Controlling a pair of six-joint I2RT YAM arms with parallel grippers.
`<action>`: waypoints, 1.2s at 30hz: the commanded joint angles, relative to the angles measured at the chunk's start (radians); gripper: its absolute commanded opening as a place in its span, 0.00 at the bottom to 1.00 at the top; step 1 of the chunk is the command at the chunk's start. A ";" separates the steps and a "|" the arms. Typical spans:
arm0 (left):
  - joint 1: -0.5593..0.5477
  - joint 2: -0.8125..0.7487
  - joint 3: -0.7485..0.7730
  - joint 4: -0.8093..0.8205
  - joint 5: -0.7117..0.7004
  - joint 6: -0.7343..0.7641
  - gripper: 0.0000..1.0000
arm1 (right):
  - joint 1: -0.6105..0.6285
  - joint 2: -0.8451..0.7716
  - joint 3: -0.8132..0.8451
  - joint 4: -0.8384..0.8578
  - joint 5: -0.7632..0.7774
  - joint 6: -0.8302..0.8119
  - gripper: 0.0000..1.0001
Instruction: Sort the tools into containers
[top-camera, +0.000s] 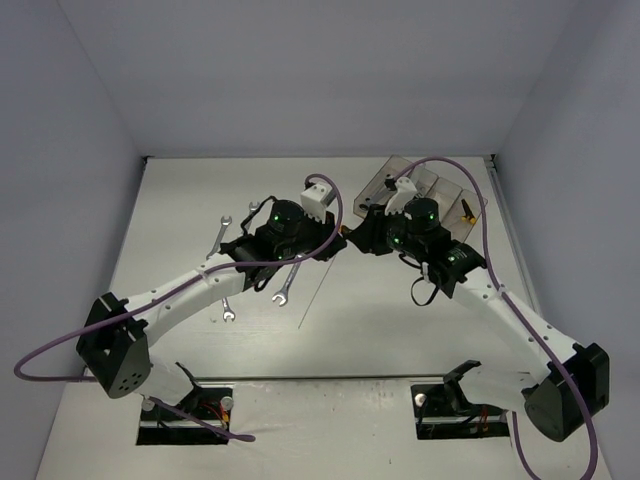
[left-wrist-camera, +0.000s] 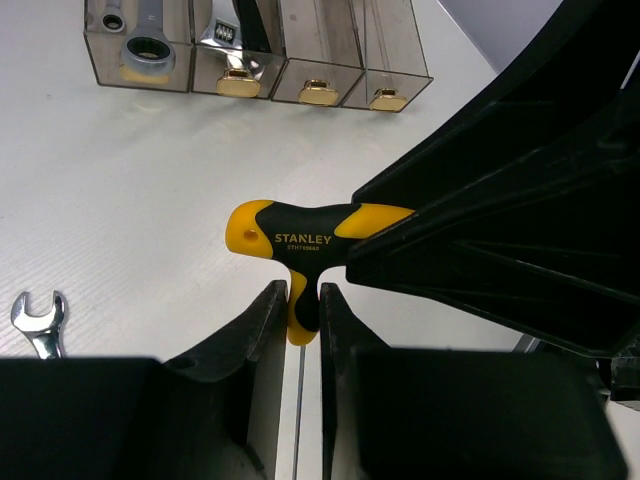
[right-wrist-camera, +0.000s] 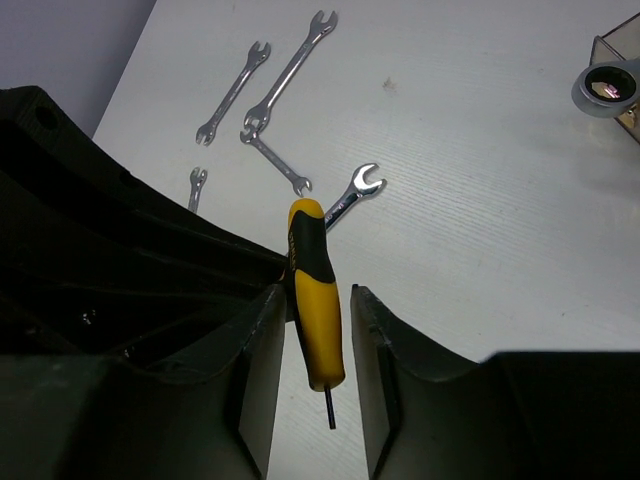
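A yellow-and-black T-handle driver (left-wrist-camera: 300, 235) hangs in the air between both arms. My left gripper (left-wrist-camera: 302, 295) is shut on its stem, with the thin shaft running down between the fingers. My right gripper (right-wrist-camera: 316, 292) straddles one arm of the handle (right-wrist-camera: 315, 290). The handle rests against one finger and a gap shows at the other, so the gripper is open. The containers (left-wrist-camera: 260, 50) stand in a row beyond. One holds a ratchet wrench (left-wrist-camera: 148, 48), the one beside it an adjustable wrench (left-wrist-camera: 232, 40). In the top view the two grippers meet mid-table (top-camera: 347, 232).
Several silver wrenches lie loose on the table to the left, among them a long one (right-wrist-camera: 290, 75), a shorter one (right-wrist-camera: 233, 92) and one near the driver (right-wrist-camera: 352, 190). In the top view wrenches (top-camera: 285, 285) lie by my left arm. The containers (top-camera: 440, 190) sit at the back right.
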 joint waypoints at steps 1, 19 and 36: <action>-0.005 -0.059 0.057 0.091 -0.001 0.006 0.00 | 0.011 0.000 0.023 0.075 0.034 0.005 0.18; 0.017 -0.218 0.149 -0.360 -0.464 0.161 0.74 | -0.233 0.047 0.148 -0.159 0.292 -0.127 0.00; 0.297 -0.514 -0.072 -0.435 -0.400 0.308 0.81 | -0.671 0.483 0.556 -0.429 0.364 -0.250 0.00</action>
